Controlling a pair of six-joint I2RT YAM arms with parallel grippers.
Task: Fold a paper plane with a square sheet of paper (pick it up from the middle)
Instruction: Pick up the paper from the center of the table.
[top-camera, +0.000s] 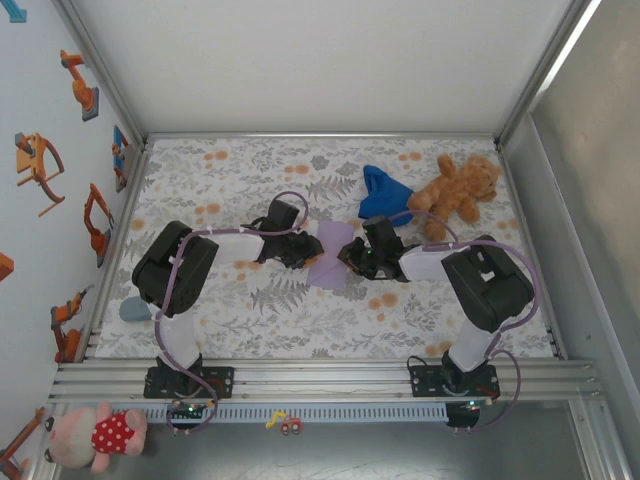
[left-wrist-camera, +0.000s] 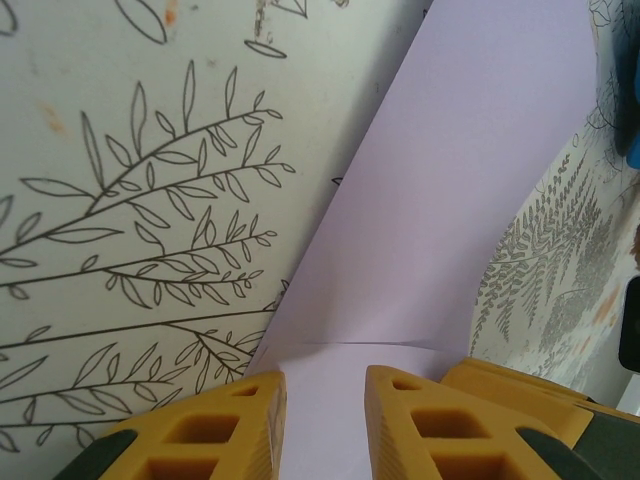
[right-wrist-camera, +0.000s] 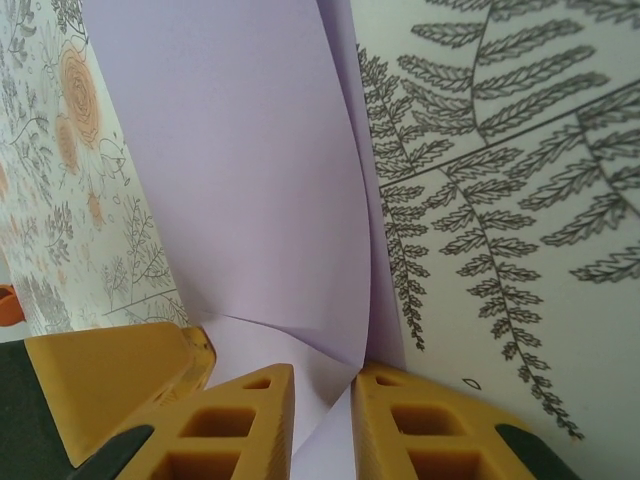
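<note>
Fingers of left gripper (left-wrist-camera: 325, 375) narrowly apart, paper sheet (left-wrist-camera: 450, 200) edge between them; right gripper (right-wrist-camera: 322, 370) same, 2 fingers straddling bowed sheet.

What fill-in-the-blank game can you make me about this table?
The square sheet of paper is light ___.
Beside the teddy bear lies a crumpled ___ cloth.
The paper lies ___ the left end effector and the right end effector.
Missing words: purple, blue, between.
</note>
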